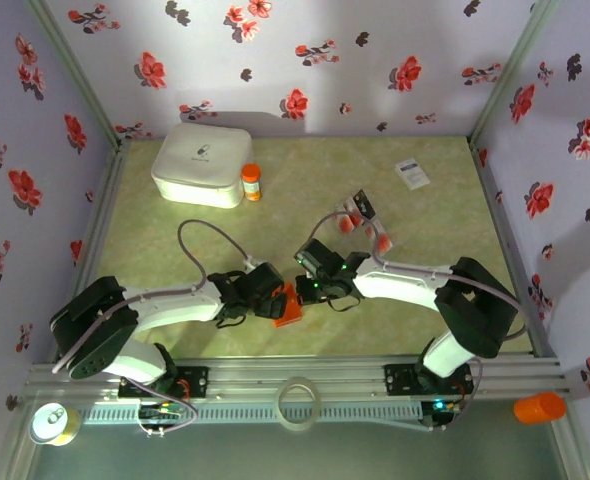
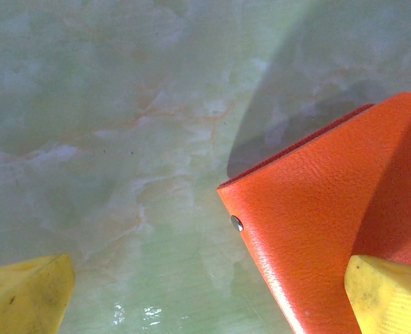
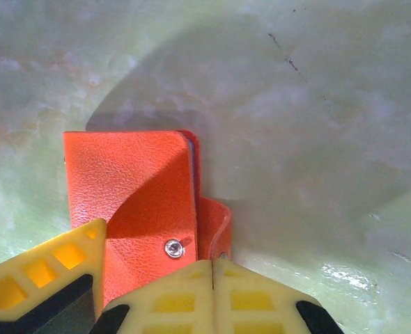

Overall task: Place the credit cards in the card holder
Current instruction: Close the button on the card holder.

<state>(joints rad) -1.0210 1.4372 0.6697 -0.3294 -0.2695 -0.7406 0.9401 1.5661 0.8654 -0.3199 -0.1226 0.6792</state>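
at the near edge, the frame rail (image 1: 235, 372) carries a roll of tape (image 1: 298, 402), outside the work area. just beyond it the two grippers face each other over the card holder (image 1: 288, 307), which rests on the table (image 1: 305, 200) between them, in the near centre of the surface. the left gripper (image 1: 271, 300) stands released, jaws fully apart. in its wrist view one yellow finger (image 2: 390, 296) overlaps the holder's lower corner while the other finger (image 2: 24, 296) sits well apart over bare table, so nothing is clamped on this side. judgement: it is stationed there as a backstop, ready to steady the case. the right gripper (image 3: 214, 264) is clenched, its fingertips meeting at the end of the snap tab (image 3: 216, 226) that loops off the holder's edge. it appears to nip that tab, though the contact itself is hidden under the fingertips. the cover (image 3: 129, 181) is folded over, with a thin bluish edge showing at one side, and the left wrist view shows a flap raised off the table. the holder is therefore judged partly opened and not yet ready to load. pinching the thin tab is the likely means of peeling the cover back without dragging the whole case. farther out, the credit cards (image 1: 357, 214) lie in a loose cluster on the table, just beyond the right gripper and apart from the holder. at the far side, a small orange-capped bottle (image 1: 251, 182) stands just beside a white box (image 1: 203, 164), and a white card (image 1: 412, 173) lies off to the right.
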